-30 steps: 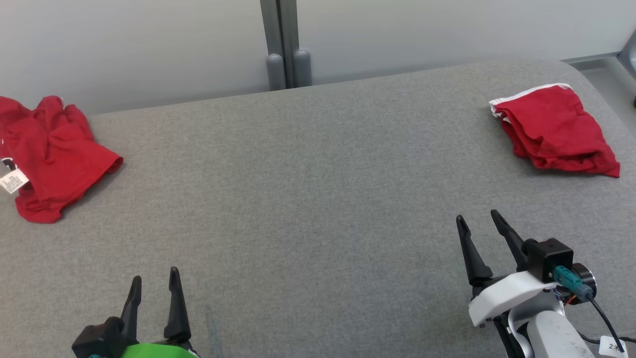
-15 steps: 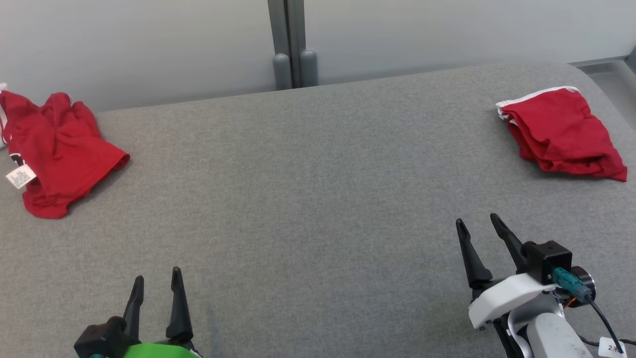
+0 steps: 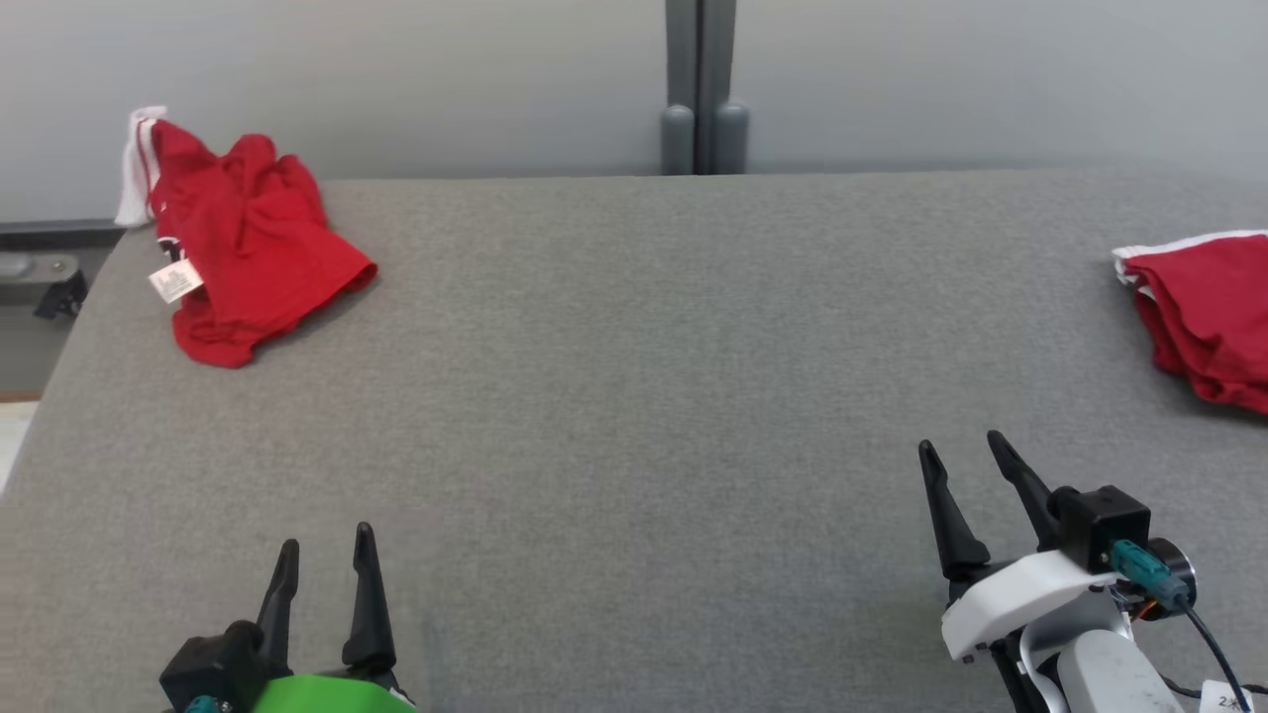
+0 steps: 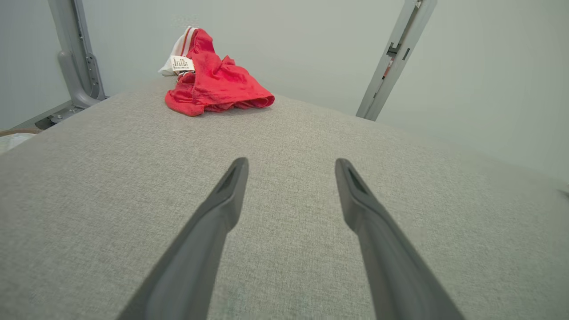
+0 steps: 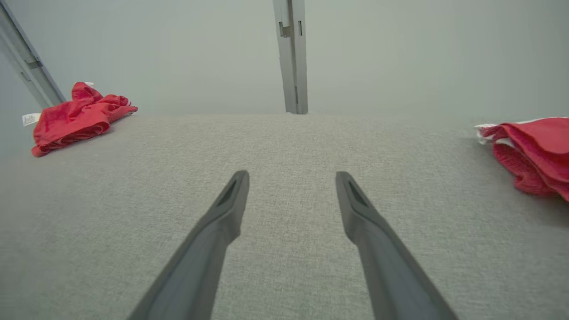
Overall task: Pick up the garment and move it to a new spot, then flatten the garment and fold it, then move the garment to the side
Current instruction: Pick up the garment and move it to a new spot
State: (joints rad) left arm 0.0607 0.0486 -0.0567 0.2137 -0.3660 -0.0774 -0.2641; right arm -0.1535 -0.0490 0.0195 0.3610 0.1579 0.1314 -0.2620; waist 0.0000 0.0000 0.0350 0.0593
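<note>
The crumpled garment (image 3: 248, 248), red, lies in the upper left of the head view at the bench's (image 3: 634, 416) far left corner, untouched and heaped on itself. By my reading every step for it is yet to do: lift, move, flatten, fold, set aside. The left fingers (image 3: 327, 535) at the lower left are spread with nothing between them, hovering over bare grey cloth well short of the heap; in the left wrist view they (image 4: 291, 162) point a little to the right of it (image 4: 213, 84). The right fingers (image 3: 960, 441) at the lower right are spread and empty too. At the right edge of the frame sits a folded garment (image 3: 1204, 317), partly cut off, compact and apart from both arms; it looks like one already finished and put aside. As for the lie of the crumpled garment, its long axis runs on a slant from upper left to lower right. The white striped band (image 3: 139, 163) is at the upper left end, hanging at the bench's far edge, and an open hem points to the lower right, toward the bench's middle. A white label (image 3: 175, 282) shows on its left side.
</note>
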